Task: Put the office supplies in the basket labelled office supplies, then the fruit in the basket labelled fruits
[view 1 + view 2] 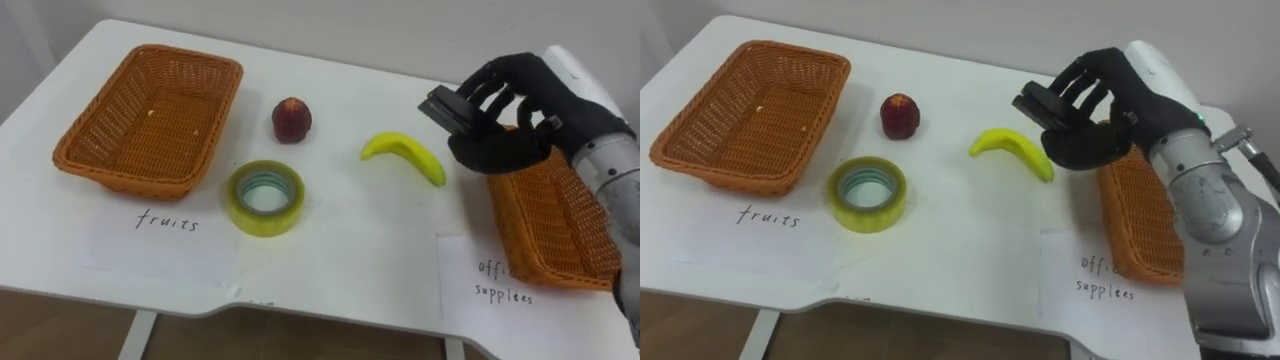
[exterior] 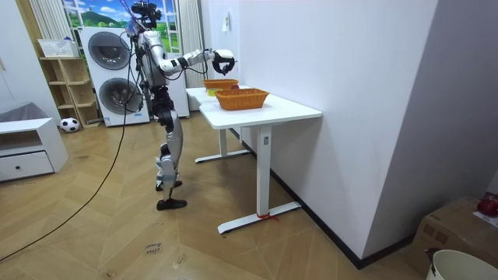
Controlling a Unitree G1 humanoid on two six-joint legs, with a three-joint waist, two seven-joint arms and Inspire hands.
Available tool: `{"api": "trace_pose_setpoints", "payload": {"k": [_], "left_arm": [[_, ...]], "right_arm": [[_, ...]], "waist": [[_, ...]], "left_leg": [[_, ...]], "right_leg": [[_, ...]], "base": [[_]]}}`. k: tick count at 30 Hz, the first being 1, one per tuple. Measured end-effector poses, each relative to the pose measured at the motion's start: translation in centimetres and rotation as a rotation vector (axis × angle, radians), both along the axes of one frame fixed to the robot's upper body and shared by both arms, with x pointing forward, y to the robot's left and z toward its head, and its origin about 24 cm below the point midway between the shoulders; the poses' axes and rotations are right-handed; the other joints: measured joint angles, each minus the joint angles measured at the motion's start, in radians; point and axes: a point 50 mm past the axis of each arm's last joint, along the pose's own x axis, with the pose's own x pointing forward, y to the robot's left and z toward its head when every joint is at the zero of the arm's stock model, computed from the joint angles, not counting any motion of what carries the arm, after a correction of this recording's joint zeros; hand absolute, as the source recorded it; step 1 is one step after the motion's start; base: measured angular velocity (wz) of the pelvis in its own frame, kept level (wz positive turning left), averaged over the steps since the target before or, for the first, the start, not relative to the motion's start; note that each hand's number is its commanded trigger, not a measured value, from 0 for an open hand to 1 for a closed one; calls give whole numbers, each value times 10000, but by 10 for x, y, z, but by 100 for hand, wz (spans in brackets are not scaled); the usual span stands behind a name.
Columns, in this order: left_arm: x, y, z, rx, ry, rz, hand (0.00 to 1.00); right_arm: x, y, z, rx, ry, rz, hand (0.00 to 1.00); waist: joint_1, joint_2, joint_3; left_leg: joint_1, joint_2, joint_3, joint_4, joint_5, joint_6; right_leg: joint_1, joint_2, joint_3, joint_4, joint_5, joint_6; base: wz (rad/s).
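Apple (image 1: 291, 119) behind tape roll (image 1: 265, 197), banana (image 1: 405, 155) right of both (all between left basket (image 1: 120, 172), right basket (image 1: 555, 228)).

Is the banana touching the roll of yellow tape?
Apart. The left eye view shows a strip of bare white table between the banana and the tape roll.

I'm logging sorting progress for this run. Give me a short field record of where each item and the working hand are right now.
table: white, carries both baskets
fruits basket: robot's left, empty
office supplies basket: robot's right, nothing visible inside
red fruit: on the table, right of the fruits basket
banana: on the table, right of the red fruit
tape roll: yellow, flat, nearer the robot than the red fruit
right hand: raised beside the office supplies basket, curled round a dark object
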Motion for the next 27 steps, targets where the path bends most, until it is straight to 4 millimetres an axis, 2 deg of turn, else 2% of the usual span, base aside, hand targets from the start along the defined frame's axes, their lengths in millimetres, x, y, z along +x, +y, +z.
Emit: {"api": "trace_pose_setpoints", "payload": {"k": [6, 13, 17, 22, 27], "left_arm": [[0, -1, -1, -114, -28, 195, 0], [-2, 2, 0, -33, -51, 453, 0], [-1, 4, 2, 13, -152, 550, 0], [-2, 4, 2, 15, -141, 553, 0], [-4, 4, 1, 29, -97, 576, 0]], "right_arm": [[0, -10, 2, 625, -265, -337, 100], [-1, -31, 10, 646, -739, -1107, 100], [-5, -44, 17, 759, -1418, -1930, 100], [-6, -48, 17, 895, -1610, -2168, 100], [-6, -51, 13, 1048, -1611, -2433, 100]], "waist": [[-73, 48, 34], [-506, 52, 37], [-597, 53, 31], [-783, 59, 9], [-797, 83, -5]], "left_leg": [[-10, 1, 41, 16, 0, 0], [-182, 3, 27, 31, 0, 1], [-180, 3, 67, 21, 0, 0], [-156, 3, 76, 15, 0, 0], [-145, 9, 189, 9, 0, 0]], "right_leg": [[-43, 9, 153, 4, 0, 0], [-196, 18, 178, 8, 0, 0], [-222, 19, 208, 6, 0, 0], [-253, 21, 247, 6, 0, 0], [-306, 30, 411, 2, 0, 0]], "base": [[-4], [0], [-2], [-1], [-7]]}}
